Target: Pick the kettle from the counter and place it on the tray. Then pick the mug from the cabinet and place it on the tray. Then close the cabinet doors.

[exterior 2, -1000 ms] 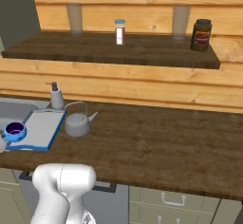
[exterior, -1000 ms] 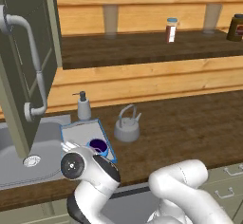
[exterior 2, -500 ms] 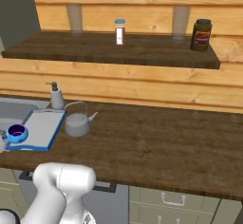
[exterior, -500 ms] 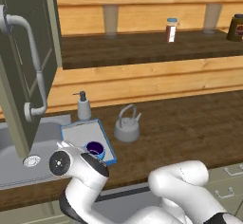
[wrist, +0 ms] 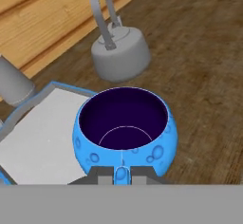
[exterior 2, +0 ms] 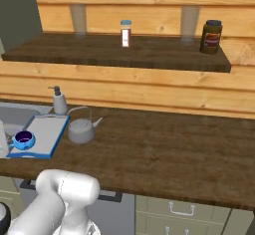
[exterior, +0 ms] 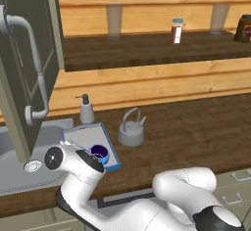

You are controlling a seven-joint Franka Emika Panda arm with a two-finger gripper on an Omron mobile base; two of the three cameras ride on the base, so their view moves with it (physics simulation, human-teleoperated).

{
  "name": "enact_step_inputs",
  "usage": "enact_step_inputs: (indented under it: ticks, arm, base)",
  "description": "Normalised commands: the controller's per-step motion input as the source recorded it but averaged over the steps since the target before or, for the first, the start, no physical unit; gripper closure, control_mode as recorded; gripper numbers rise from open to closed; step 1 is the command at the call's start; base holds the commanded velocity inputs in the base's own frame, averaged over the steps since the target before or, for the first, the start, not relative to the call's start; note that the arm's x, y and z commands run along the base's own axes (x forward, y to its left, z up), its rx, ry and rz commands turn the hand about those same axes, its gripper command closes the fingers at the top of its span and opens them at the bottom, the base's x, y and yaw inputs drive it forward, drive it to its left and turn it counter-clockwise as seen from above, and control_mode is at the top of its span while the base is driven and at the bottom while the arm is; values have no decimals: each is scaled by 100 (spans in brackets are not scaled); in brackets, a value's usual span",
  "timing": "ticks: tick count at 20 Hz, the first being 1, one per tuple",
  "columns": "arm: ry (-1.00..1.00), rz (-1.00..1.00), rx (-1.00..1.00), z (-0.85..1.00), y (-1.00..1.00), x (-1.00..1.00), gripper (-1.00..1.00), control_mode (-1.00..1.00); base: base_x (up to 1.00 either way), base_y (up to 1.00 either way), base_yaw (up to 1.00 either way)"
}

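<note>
Mug (wrist: 124, 130) sits upright, mouth up, right in front of my gripper (wrist: 122, 174); my fingers are pinched tight on its near side at the handle, so I read it as held. In the right base view the mug (exterior 2: 24, 140) is over the near left corner of the tray (exterior 2: 47, 132); I can't tell if it touches the tray or hangs just above it. In the left base view the mug (exterior: 99, 153) shows at the tray's (exterior: 81, 136) near end, partly behind my arm.

Kettle (exterior 2: 81, 129) stands upright on the counter (exterior 2: 164, 149), just beside the tray's right edge, not on it. Its spout points right in the right base view and its arched handle stands vertical. In the hand view the kettle (wrist: 121, 52) is beyond the mug.

Tray's long axis runs from the counter front towards the wall. Soap bottle (exterior 2: 59, 102) stands behind it at the wall. Cabinet door (exterior: 27, 73) hangs open at the left in the left base view.
</note>
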Motion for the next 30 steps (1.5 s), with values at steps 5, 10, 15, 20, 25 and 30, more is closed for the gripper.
enact_step_inputs:
  ticks: [5,10,15,20,25,30]
  arm:
    - [1,-6,0,-16,0,8,100,-100]
    - [0,-2,0,-20,0,0,100,-100]
    - [0,0,0,-24,0,10,100,-100]
    - [2,0,0,-22,2,11,100,-100]
    - [5,0,0,-14,2,20,100,-100]
    - [1,0,0,1,0,19,100,-100]
  base:
    - [0,0,0]
    - [0,0,0]
    - [0,0,0]
    - [0,0,0]
    - [0,0,0]
    - [0,0,0]
